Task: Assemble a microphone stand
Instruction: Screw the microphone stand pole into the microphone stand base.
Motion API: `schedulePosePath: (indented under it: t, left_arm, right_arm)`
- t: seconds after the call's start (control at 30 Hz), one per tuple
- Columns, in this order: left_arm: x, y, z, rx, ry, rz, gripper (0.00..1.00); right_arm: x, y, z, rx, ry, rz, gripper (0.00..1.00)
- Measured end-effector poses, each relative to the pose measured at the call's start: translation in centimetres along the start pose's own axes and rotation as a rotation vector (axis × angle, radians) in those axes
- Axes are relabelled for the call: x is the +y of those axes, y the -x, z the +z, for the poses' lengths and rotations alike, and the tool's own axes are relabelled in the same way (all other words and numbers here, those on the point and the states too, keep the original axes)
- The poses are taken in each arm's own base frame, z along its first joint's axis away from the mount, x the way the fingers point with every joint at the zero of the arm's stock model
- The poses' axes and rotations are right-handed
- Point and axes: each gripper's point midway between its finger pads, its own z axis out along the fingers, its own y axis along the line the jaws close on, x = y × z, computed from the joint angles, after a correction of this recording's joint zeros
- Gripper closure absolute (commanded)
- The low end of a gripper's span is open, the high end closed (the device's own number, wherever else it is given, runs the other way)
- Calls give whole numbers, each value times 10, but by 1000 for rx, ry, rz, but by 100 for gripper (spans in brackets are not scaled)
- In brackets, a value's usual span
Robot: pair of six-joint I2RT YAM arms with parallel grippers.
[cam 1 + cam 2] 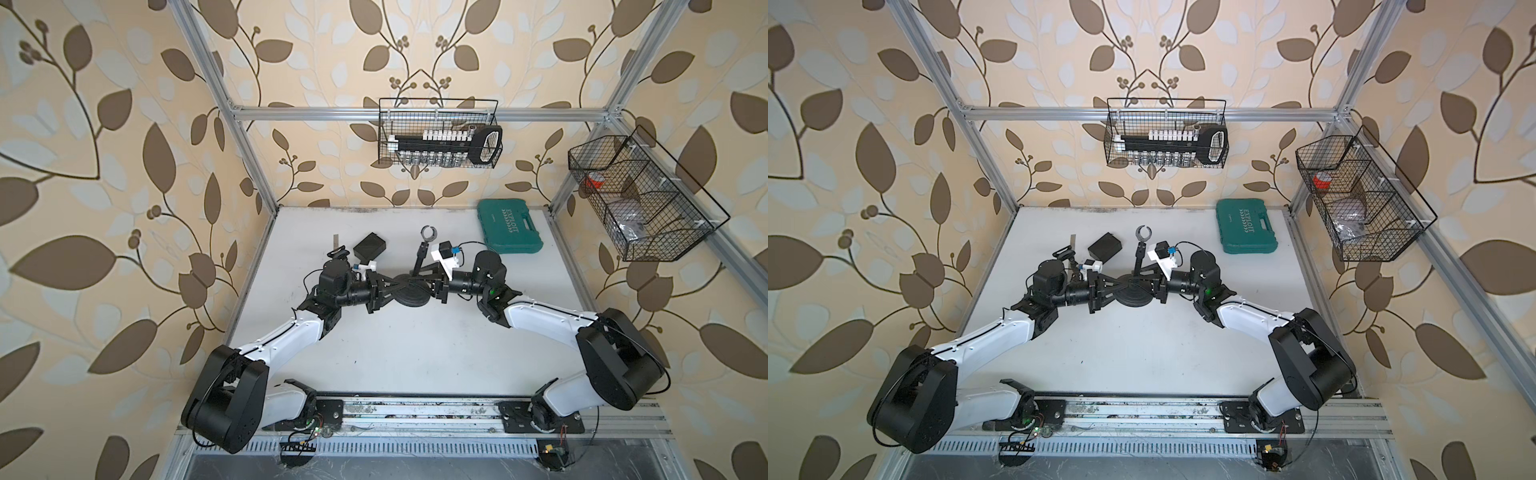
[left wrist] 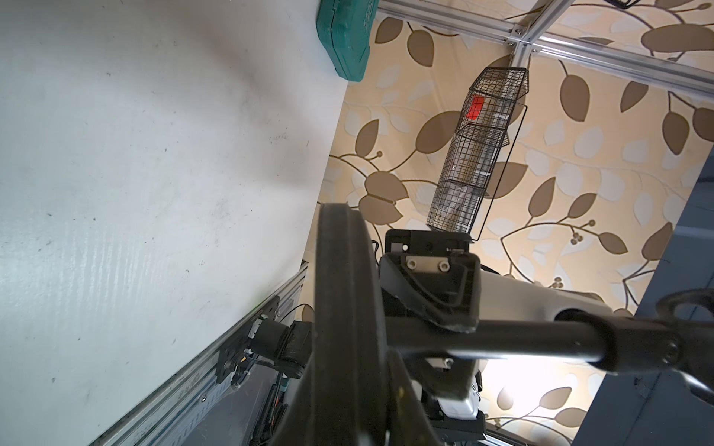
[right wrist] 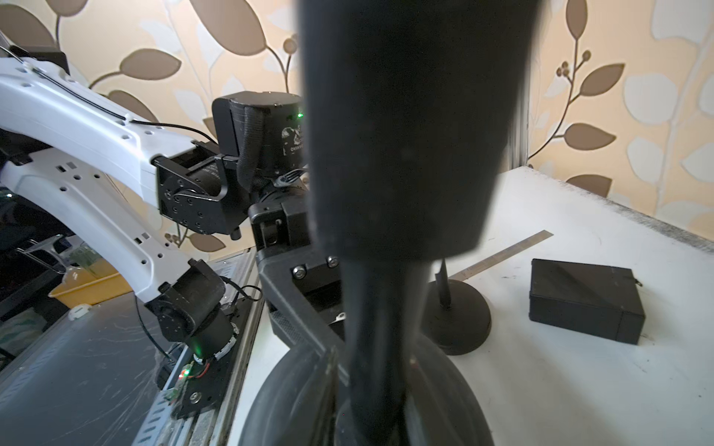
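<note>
Top views, stand: in both top views a black round weighted disc base [image 1: 411,296] [image 1: 1133,296] is held mid-way across the white desk [image 1: 415,365]. A thin black metal rod [image 1: 419,259] climbs from its centre to a grey ring-shaped mic clip [image 1: 428,232]. The disc is lifted off the desk.
Top views, hands: the left hand [image 1: 386,288] and the right hand [image 1: 432,286] meet at the base from opposite sides.
Left wrist view, right hand: narrow, with its fingers [image 2: 436,293] on either side of the rod [image 2: 521,341], closed on it just beside the disc [image 2: 347,309].
Right wrist view, left hand: narrow, with one finger [image 3: 293,297] running to the disc's rim [image 3: 293,405] and clamping it. The dark shape across the middle is too blurred to read.
Right wrist view, bystanders: a second small black round-footed post [image 3: 459,320], a black rectangular box [image 3: 583,301] and a flat steel ruler [image 3: 502,255] lie near.
Step, judged: seating the rod in the base; the joint itself is hidden.
Doing it well: let the left hand pin the disc against turning. The right hand should twist the rod about its own axis, low down and square to the disc, so the thread does not cross.
</note>
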Motion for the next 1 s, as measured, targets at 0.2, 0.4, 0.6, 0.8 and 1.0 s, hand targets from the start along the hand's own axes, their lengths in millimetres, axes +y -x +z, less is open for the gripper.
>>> schedulePosePath:
  t: [0.2,0.4,0.6,0.8,1.0]
  left_arm:
    - [0,1,0,-2,-1,-3,100]
    - [3,4,0,-11,8,-13,100]
    - [6,4,0,-9,15,-9,100]
    - [7,3,1,-5,20,-6,100]
    - [7,6,1,-18,18,-8,100]
  right_arm:
    - [-4,0,0,-1,-20,19,100]
    - [-6,-6,2,-11,-119,48,100]
    - [-7,-8,1,-28,-452,108,100]
    - [-6,-10,-6,-49,-698,136,95]
    - [-7,-20,-4,14,-644,93,37]
